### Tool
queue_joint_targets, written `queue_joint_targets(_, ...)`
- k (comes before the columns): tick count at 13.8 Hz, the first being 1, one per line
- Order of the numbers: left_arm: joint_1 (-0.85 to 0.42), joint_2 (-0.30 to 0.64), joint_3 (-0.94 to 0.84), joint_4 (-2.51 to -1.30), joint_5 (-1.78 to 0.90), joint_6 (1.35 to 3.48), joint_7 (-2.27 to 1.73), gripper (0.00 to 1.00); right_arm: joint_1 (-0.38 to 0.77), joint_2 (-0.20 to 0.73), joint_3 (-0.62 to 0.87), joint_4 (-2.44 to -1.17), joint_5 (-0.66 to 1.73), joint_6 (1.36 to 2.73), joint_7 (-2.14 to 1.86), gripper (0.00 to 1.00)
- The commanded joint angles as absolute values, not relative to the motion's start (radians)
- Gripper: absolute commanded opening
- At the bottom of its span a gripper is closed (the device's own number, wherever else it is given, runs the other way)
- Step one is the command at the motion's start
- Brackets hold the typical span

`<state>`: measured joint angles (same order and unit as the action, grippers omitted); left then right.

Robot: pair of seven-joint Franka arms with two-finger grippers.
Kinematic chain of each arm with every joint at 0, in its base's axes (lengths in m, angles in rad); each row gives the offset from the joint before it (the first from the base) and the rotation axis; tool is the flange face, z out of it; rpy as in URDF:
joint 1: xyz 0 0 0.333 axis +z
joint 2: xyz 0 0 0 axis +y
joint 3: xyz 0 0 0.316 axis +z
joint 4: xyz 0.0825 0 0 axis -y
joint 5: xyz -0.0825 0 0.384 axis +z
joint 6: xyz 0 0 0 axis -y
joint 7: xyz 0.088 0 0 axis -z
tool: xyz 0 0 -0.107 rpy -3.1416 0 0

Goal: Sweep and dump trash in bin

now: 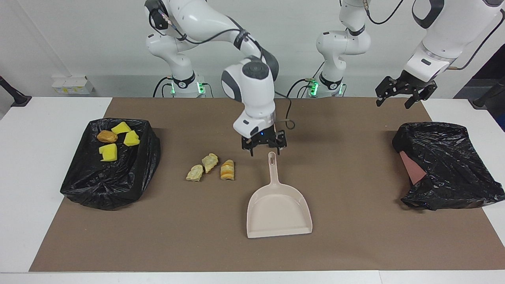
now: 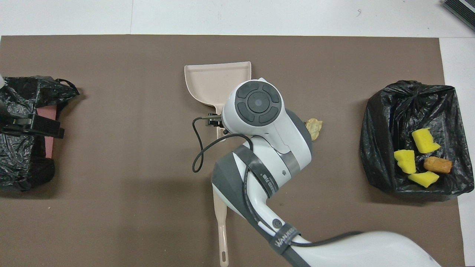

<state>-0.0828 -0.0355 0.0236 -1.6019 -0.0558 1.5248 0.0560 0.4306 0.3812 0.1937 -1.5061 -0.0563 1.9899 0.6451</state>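
Three yellow chunks [image 1: 118, 140] and a brown lump [image 1: 107, 136] lie in the black-bagged bin [image 1: 106, 185] at the right arm's end; they also show in the overhead view [image 2: 417, 157]. Three pale bread-like pieces [image 1: 211, 169] lie on the brown mat between that bin and the beige dustpan [image 1: 278, 211]; the overhead view shows only one piece [image 2: 314, 128]. My right gripper [image 1: 263, 150] is open, high over the end of the dustpan's handle [image 1: 272, 161]. My left gripper [image 1: 394, 102] is open and waits raised by the other bag.
A second black-bagged bin [image 1: 446, 165] with a pink side stands at the left arm's end. A beige brush handle [image 2: 221, 230] lies on the mat nearer to the robots than the dustpan, partly under the right arm. White table [image 1: 23, 177] surrounds the mat.
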Motion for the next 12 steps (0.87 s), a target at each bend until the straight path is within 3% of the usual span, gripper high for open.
queue_joint_targets(1, -0.075, -0.043, 0.018, -1.605, -0.037, 1.519, 0.066, 1.00, 0.462, 0.280, 0.216, -1.621, -0.021, 1.919, 0.620, 1.00)
queue_joint_targets(5, -0.075, -0.043, 0.018, -1.605, -0.037, 1.520, 0.066, 1.00, 0.526, 0.131, 0.218, -1.879, 0.105, 2.000, 0.612, 1.00)
queue_joint_targets(9, -0.075, -0.043, 0.018, -1.605, -0.037, 1.520, 0.066, 1.00, 0.587, 0.058, 0.218, -2.058, 0.152, 2.043, 0.626, 1.00)
queue_joint_targets(12, -0.075, -0.043, 0.018, -1.605, -0.037, 1.519, 0.066, 1.00, 0.650, 0.048, 0.218, -2.178, 0.218, 2.182, 0.637, 1.00)
